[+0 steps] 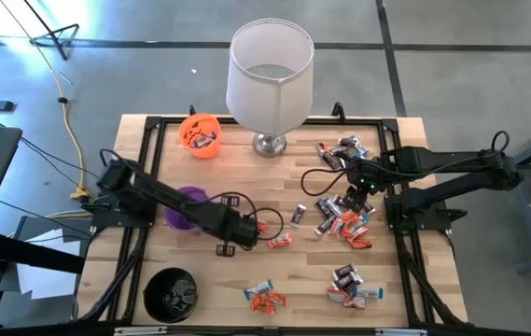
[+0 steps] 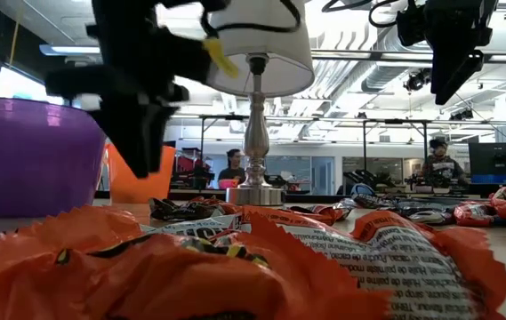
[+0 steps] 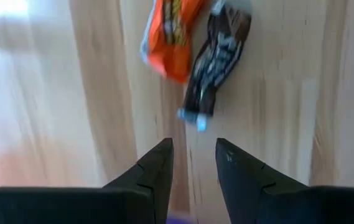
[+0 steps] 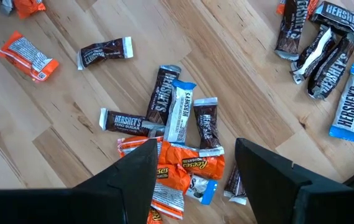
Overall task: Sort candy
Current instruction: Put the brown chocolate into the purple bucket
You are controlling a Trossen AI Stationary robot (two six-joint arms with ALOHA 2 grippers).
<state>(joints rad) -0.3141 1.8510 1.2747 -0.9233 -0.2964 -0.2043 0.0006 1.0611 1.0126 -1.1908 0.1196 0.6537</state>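
Observation:
Candy in orange, dark brown and silver-blue wrappers lies scattered on the wooden table (image 1: 246, 177), mostly in a pile (image 1: 344, 219) right of centre. My left gripper (image 3: 193, 158) (image 1: 258, 227) hangs open above the table at mid-table, pointing down, with nothing between its fingers. An orange candy (image 3: 169, 37) (image 1: 279, 241) and a dark one (image 3: 217, 59) lie flat just ahead of it. My right gripper (image 4: 195, 152) (image 1: 362, 189) stands open well above the pile, over an orange candy (image 4: 189, 165) and several dark ones (image 4: 164, 93).
A purple cup (image 1: 188, 205) stands just behind my left arm, an orange cup (image 1: 200, 133) at the far left and a black cup (image 1: 172, 294) at the near left. A lamp with a white shade (image 1: 270, 75) stands at the far middle. More candy (image 1: 263, 297) (image 1: 351, 285) lies near the front edge.

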